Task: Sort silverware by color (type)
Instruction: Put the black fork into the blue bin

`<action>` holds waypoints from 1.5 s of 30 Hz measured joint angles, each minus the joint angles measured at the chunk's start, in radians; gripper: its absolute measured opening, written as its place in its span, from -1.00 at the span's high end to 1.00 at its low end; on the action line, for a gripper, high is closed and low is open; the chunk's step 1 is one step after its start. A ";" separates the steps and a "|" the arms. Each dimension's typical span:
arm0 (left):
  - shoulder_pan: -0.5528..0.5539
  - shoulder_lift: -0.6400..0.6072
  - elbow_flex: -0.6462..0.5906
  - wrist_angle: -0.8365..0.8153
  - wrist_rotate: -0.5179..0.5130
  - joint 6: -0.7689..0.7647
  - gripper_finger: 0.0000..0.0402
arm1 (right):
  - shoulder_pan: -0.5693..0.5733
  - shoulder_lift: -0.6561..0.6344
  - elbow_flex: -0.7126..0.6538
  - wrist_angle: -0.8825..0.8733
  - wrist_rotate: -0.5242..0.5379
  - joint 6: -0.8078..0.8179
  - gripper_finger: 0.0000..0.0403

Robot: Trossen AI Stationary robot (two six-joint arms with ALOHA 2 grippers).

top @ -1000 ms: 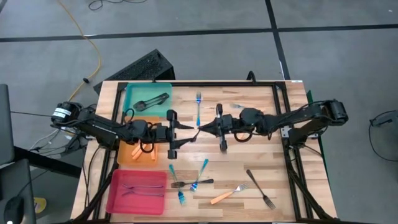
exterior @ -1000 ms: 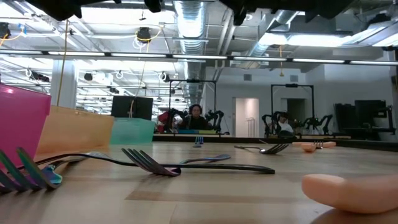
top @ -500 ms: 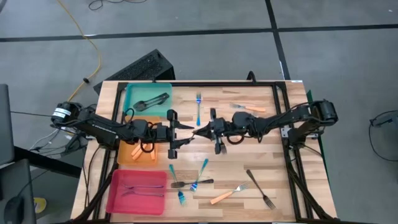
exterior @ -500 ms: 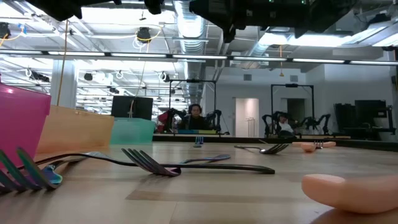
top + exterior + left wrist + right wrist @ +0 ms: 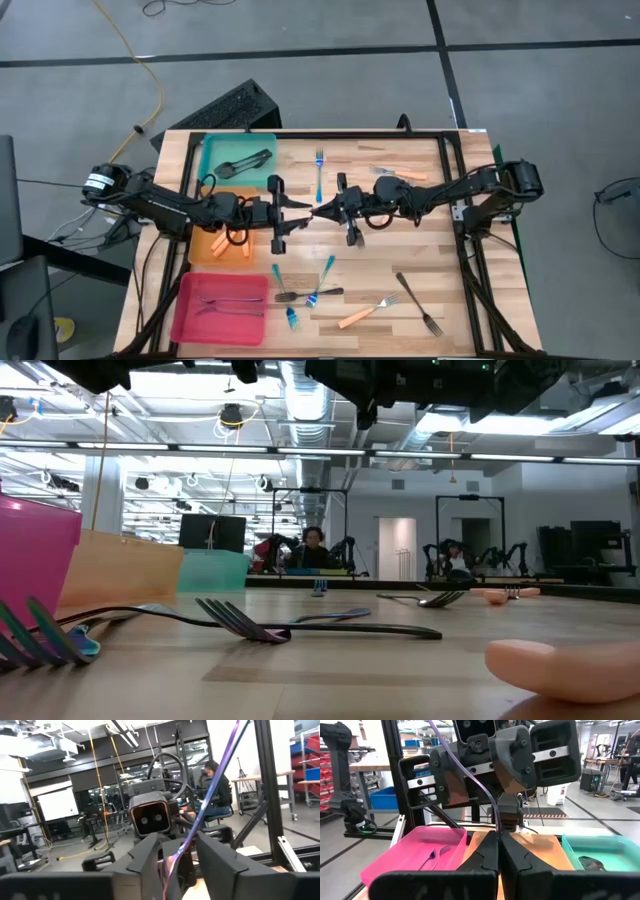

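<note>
**Item: iridescent fork, mid-air handover above the desk centre**

Left end effector [image 5: 290, 212] and right end effector [image 5: 325, 211] meet tip to tip over the desk [image 5: 400, 255]; the right arm has advanced inward over the last second and now sits steady. Fork [image 5: 207, 805] is a slim purplish piece, between the closing left fingers [image 5: 150, 862]; the right fingers [image 5: 487, 855] are pressed together on its other end. Only the right grips so far, so transfer appears under way, release pending. Remaining forks lie loose on the near desk; pink tray [image 5: 218, 308], orange tray [image 5: 205, 250], teal tray [image 5: 215, 150] are part-filled.
</note>
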 joint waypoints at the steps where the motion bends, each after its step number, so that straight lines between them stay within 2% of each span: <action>1: 0.000 0.000 0.000 -0.002 -0.002 0.000 0.49 | 0.000 0.000 0.000 0.000 0.000 0.000 0.90; 8: 0.000 0.000 0.000 -0.004 0.013 0.000 0.71 | 0.000 0.000 0.000 0.000 -0.002 0.000 0.90; 17: 0.000 0.000 0.000 -0.003 0.013 -0.001 0.76 | 0.000 0.000 0.000 -0.007 -0.002 0.000 0.90; 20: 0.000 0.000 0.000 -0.007 0.013 0.002 0.73 | 0.000 0.000 0.000 -0.020 -0.002 0.004 0.90; 29: 0.000 0.000 0.000 -0.027 -0.030 -0.013 0.44 | 0.000 0.000 0.000 -0.028 -0.002 0.004 0.90; 32: 0.003 0.000 0.000 -0.031 -0.031 -0.016 0.44 | 0.000 0.001 0.000 -0.030 -0.002 0.004 0.90; 35: 0.003 0.000 0.000 -0.033 -0.029 -0.008 0.58 | 0.000 0.002 0.000 -0.030 -0.001 0.005 0.90; 39: 0.003 0.000 0.000 -0.033 -0.007 0.014 0.93 | 0.000 0.002 0.000 -0.030 -0.001 0.009 0.90; 45: 0.003 0.000 0.000 -0.032 -0.025 0.013 0.99 | 0.000 0.002 0.000 -0.031 0.000 0.013 0.89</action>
